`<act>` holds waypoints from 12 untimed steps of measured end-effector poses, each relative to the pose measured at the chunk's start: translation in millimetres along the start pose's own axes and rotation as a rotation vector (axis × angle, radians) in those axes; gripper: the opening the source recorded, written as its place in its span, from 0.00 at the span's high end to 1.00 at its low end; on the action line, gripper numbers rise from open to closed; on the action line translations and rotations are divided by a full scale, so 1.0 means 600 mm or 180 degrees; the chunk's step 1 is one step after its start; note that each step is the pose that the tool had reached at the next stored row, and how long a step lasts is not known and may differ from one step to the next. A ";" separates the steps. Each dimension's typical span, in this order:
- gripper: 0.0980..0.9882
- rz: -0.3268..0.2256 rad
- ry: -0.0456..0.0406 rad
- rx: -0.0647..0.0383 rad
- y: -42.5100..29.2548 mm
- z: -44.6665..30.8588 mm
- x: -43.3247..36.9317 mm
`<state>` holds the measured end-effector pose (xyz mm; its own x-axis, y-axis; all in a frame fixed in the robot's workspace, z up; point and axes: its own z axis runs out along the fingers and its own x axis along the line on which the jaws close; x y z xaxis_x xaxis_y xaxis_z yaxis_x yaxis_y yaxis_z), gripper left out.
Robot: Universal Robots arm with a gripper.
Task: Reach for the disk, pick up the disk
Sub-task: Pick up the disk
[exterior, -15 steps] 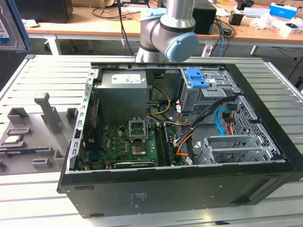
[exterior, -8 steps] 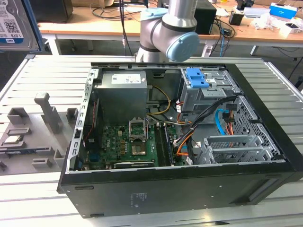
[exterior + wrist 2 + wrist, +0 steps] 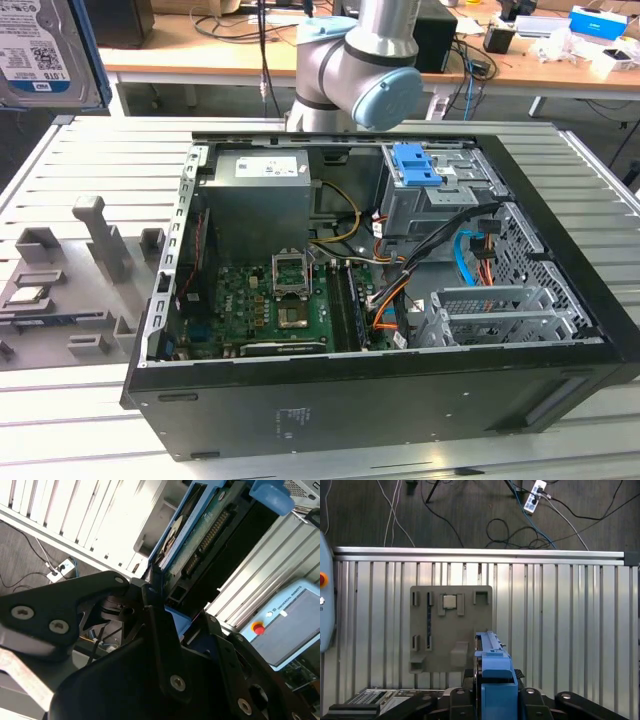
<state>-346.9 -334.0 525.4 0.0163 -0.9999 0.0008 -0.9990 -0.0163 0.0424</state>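
Between the jaws, one disk, held aloft

Arm was silver-grey metal w/ fat round joints, ends closed by pale blue caps. Gripper was matte black thruout: flat angular link plates w/ rounded corners, fixed w/ silver round-head screws, two on the widest plate. First wrist view had the same black links + screws.

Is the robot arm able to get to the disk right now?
Probably yes, it seems to have it already: in the first wrist view the disk sits clamped in the gripper, held above the table, with nothing blocking.
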 end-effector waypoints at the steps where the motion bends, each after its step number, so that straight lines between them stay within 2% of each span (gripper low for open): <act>1: 0.70 0.0000 0.0000 0.0000 -0.007 0.000 0.000; 8: 0.70 0.0000 0.0000 0.0000 -0.056 -0.002 0.001; 12: 0.70 0.0000 0.0000 0.0000 -0.072 -0.003 0.001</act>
<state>-303.6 -334.0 525.4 0.0162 -0.9999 0.0008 -0.9990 -0.0161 0.0424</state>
